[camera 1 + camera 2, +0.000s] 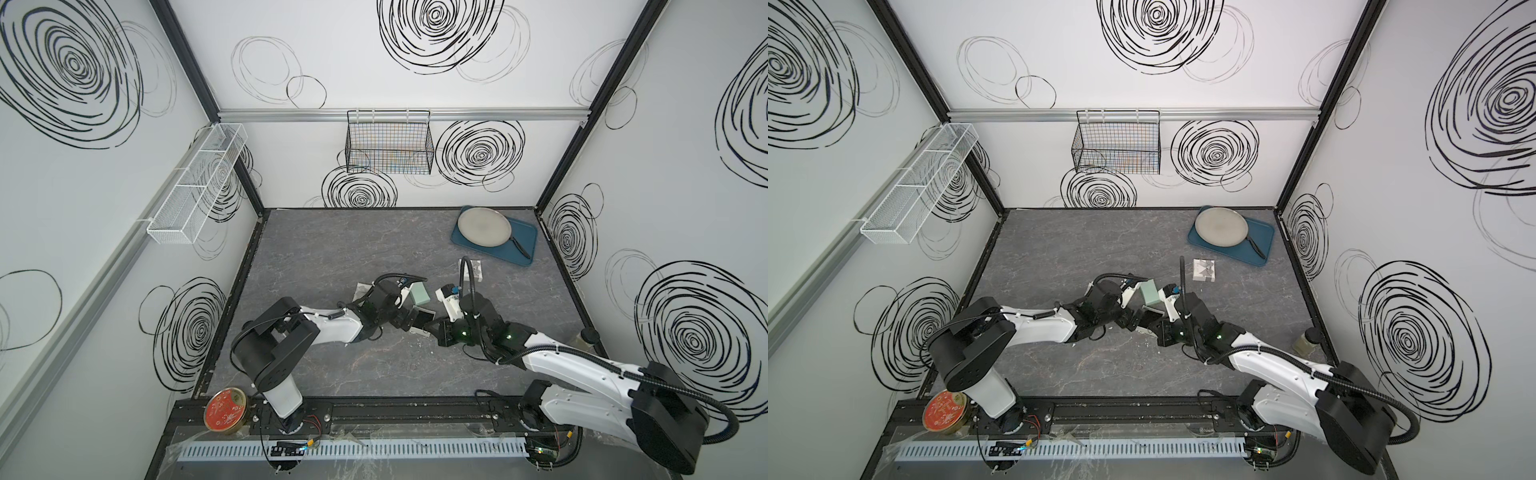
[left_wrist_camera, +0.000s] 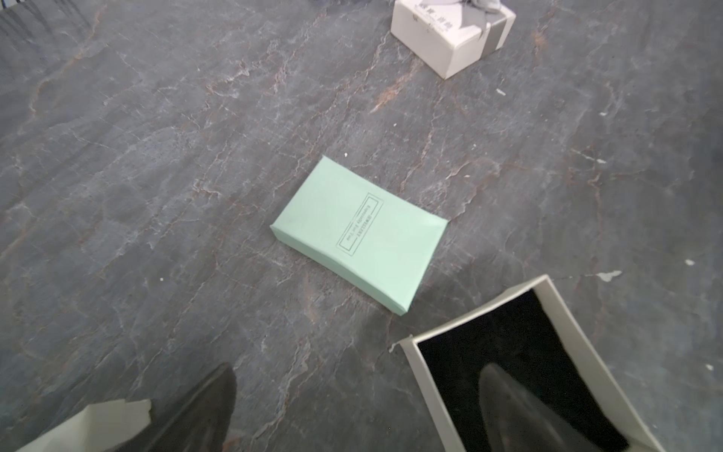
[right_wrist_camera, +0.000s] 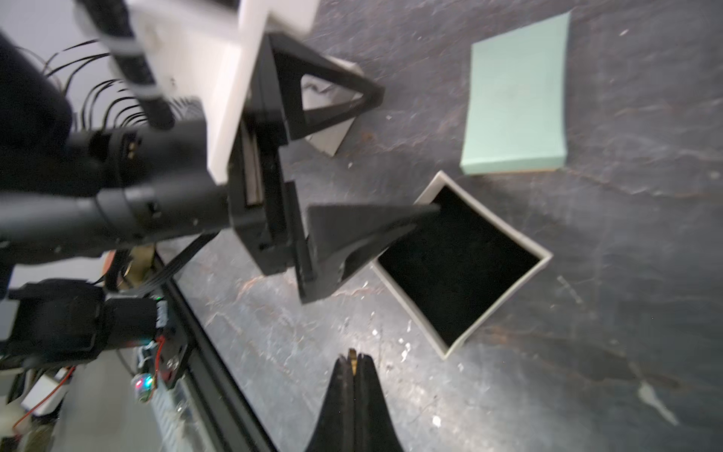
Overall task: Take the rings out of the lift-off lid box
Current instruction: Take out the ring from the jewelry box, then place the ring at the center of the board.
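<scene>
K: Right gripper (image 3: 354, 359) nearest the lens, tips clenched together over the table (image 3: 587, 352), just off one corner of the open box (image 3: 499, 216). Thin tan sliver in the seam between the tips, too small to name

R: Noted. Left gripper (image 3: 407, 152)?

K: Spread wide, grasping nothing. One finger (image 3: 375, 231) dips over the rim into the black lining, the other sits outside, above a pale lid (image 2: 86, 426) lying on the table. Reads as straddling the wall, either to pin the box steady or to fish inside. Lid lies off to the side so the mouth is free, I judge

R: Rings?

K: Cannot find them. Lining reads black all over in both wrist views; dark rings would vanish against it, and no pale one shows. White flecks (image 3: 407, 346) on the table nearby look like debris, not hoops. Whether any sit in the box, I cannot tell

R: Heading, long axis?

K: For the rings, unknown. Box stands mouth up, flat on its base, near square, so no real long axis; one corner points toward the mint box (image 3: 516, 98), which lies close by but apart, its long side running away from the open box. Ribboned white box (image 2: 450, 35) well beyond, touched by neither arm
</scene>
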### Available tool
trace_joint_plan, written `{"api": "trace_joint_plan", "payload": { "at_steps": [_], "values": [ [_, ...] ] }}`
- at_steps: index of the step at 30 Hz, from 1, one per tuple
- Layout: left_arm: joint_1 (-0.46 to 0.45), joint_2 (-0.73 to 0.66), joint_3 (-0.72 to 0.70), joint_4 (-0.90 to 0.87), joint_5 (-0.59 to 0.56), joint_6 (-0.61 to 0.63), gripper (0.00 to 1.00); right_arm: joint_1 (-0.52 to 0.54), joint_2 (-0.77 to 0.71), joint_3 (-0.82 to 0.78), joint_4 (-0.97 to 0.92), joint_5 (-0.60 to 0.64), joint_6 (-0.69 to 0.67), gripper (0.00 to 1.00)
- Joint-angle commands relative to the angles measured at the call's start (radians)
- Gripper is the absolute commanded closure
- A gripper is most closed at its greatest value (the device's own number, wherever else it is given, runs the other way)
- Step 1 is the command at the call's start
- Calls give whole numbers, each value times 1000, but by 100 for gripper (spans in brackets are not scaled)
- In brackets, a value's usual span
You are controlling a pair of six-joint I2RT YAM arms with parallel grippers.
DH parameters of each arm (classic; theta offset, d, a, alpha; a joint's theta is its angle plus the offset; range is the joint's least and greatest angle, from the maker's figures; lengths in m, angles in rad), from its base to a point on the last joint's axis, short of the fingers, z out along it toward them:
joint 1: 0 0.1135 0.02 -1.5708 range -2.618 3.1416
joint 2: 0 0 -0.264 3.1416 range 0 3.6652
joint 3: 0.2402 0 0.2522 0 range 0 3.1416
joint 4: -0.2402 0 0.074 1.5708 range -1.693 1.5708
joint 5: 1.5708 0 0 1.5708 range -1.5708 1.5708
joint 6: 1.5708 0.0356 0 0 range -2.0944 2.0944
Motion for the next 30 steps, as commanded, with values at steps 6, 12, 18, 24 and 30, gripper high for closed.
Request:
{"api": "trace_joint_plan", "payload": {
  "at_steps": [6,12,18,24,30],
  "values": [
    [9,-98,-12,6,-25,19,0,100,91,-128,92,-35,157,100],
    [9,-133,-38,4,-32,16,0,103,187,-134,164,-47,158,100],
    [10,-156,-63,9,-38,13,0,103,219,-143,186,-53,158,94],
    [15,-138,-61,20,-30,11,0,107,246,-149,187,-44,160,87],
    [15,-127,-58,34,-24,2,0,111,247,-140,173,-35,158,80]
  ]
}}
